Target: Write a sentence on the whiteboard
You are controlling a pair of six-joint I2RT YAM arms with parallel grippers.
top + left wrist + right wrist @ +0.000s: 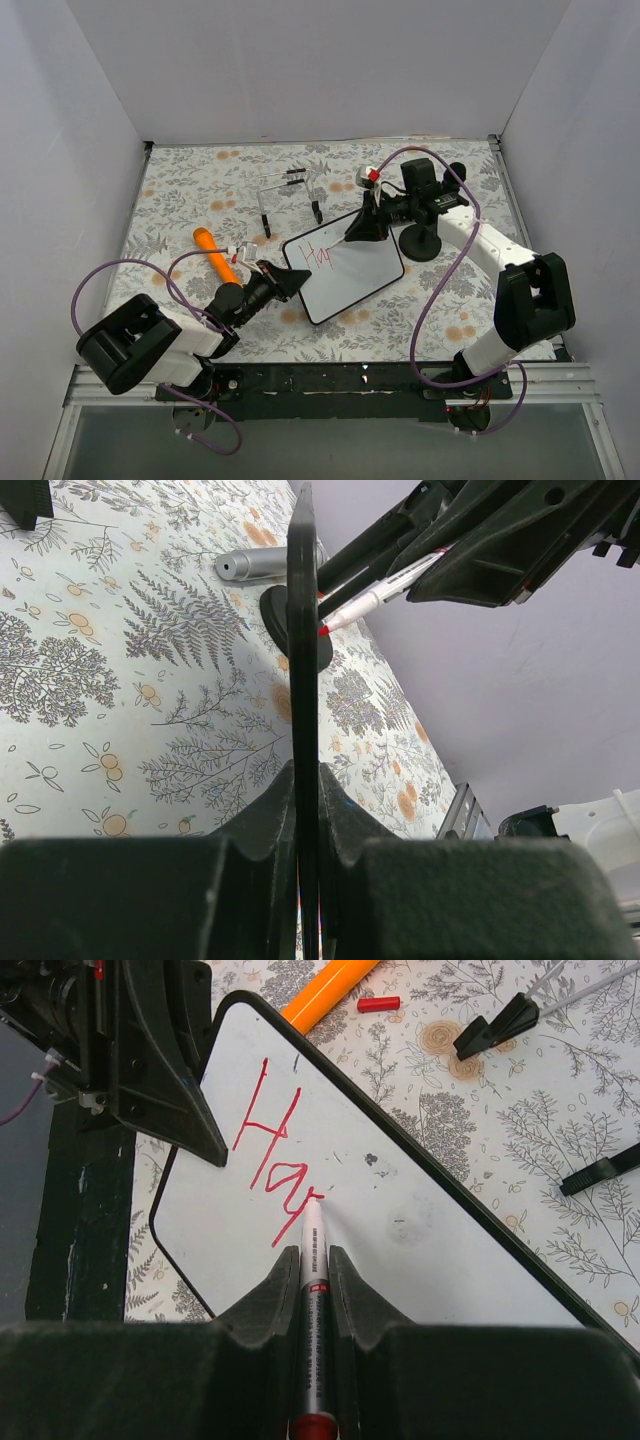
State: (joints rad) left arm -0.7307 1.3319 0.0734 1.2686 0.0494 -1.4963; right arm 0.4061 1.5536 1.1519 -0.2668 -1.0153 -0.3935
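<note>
The whiteboard (350, 268) lies tilted on the table, white with a thin black frame. My left gripper (293, 283) is shut on its left edge; the left wrist view shows the board edge-on (303, 660) between the fingers. My right gripper (364, 225) is shut on a red-tipped marker (313, 1260), its tip touching the board (420, 1210). The sentence (272, 1150) reads only "Ha" plus a partial stroke in red, near the board's upper left (321, 255).
An orange marker (214, 253) lies left of the board and a red cap (378, 1004) beside it. A clear wire stand with black feet (288, 196) sits behind. A black round base (421, 243) stands right of the board.
</note>
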